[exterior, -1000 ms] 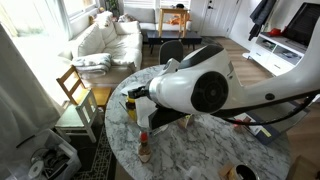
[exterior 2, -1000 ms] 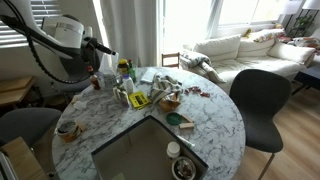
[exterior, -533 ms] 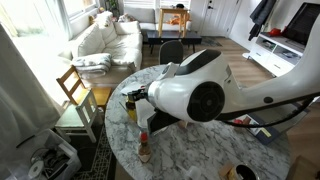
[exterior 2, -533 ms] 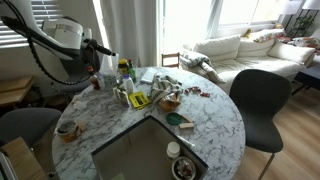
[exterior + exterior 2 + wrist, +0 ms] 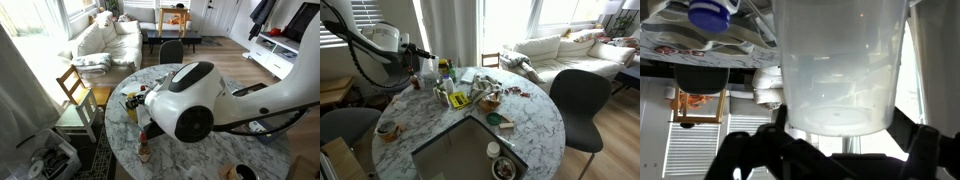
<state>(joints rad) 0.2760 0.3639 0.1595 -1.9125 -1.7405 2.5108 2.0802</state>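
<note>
In the wrist view a clear plastic cup point(image 5: 840, 60) fills the gap between the black fingers point(image 5: 912, 140) of my gripper point(image 5: 840, 128). The jaws stand wide on either side of the cup; whether they press on it I cannot tell. A blue-capped bottle point(image 5: 710, 14) and a printed packet point(image 5: 690, 38) lie just beyond. In an exterior view the gripper point(image 5: 423, 62) sits at the table's far left edge beside the bottles point(image 5: 444, 72). From the opposite side, the big white arm link point(image 5: 185, 100) hides only part of the gripper.
The round marble table point(image 5: 535, 125) carries snack packets point(image 5: 480, 92), a small bowl point(image 5: 494, 119), an open grey box and a cup point(image 5: 387, 128). A yellow bottle point(image 5: 130, 104) and a small sauce bottle point(image 5: 144, 148) stand near the arm. A dark chair point(image 5: 582, 100) stands to one side.
The white arm link has swung lower and closer to the camera in an exterior view. The gripper has stayed equally wide by the bottles.
</note>
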